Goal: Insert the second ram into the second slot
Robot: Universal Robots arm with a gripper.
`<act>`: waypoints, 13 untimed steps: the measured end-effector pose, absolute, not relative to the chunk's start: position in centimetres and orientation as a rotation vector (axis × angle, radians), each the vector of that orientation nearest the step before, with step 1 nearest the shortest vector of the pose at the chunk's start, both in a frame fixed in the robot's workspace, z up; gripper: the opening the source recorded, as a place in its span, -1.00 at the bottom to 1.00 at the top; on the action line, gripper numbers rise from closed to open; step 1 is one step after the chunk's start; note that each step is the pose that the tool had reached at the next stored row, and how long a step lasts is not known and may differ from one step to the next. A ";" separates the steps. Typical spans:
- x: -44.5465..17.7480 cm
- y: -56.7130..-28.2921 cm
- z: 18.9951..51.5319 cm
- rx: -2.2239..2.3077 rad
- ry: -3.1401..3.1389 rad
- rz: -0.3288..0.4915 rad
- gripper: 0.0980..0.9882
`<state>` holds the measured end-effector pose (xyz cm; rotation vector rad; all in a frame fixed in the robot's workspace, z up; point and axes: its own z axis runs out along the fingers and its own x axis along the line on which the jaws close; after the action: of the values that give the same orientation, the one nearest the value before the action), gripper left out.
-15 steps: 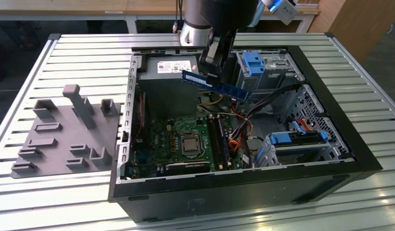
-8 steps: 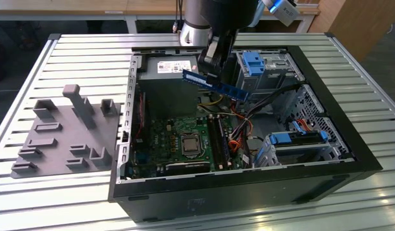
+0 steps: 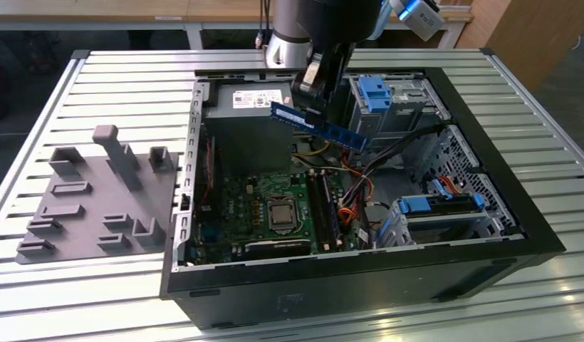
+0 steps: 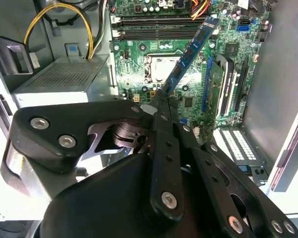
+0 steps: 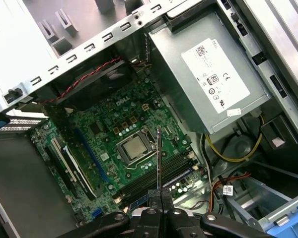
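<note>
The second ram [image 3: 320, 127], a thin blue stick with a white label, hangs in the air over the open computer case [image 3: 368, 278] and touches no part of the board. It is tilted, and its higher end is toward the exterior view's left. The pincer [image 3: 309, 96] is clenched near the stick's middle, and the rest of the stick stands free. In the second wrist view the stick [image 4: 191, 52] reaches out from the black fingertips [image 4: 156, 106] over the green motherboard [image 4: 139, 74]. The long black memory slots [image 3: 320, 206] lie below, just beside the processor socket [image 3: 278, 211]. The grey power supply [image 3: 249, 117] is near the stick. A grey holder plate [image 3: 92, 206] lies beside the case on the slatted counter [image 3: 130, 71].
</note>
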<state>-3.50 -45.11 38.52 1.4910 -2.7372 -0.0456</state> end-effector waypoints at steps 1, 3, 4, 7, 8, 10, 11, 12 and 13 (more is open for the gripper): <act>-3.5 -45.1 38.5 1.485 -2.741 -0.046 -0.96; -3.5 -45.1 38.5 1.471 -2.748 -0.046 -0.96; -3.5 -45.1 38.5 1.464 -2.752 -0.046 -0.96; -3.5 -45.1 38.5 1.443 -2.763 -0.046 -0.96; -3.5 -45.1 38.5 1.436 -2.767 -0.046 -0.96; -3.5 -45.1 38.5 1.422 -2.775 -0.046 -0.96; -3.5 -45.1 38.5 1.414 -2.779 -0.046 -0.96; -3.5 -45.1 38.5 1.406 -2.783 -0.047 -0.96; -3.5 -45.1 38.5 1.397 -2.787 -0.047 -0.96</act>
<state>-3.49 -45.11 38.51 1.3970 -2.7875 -0.0467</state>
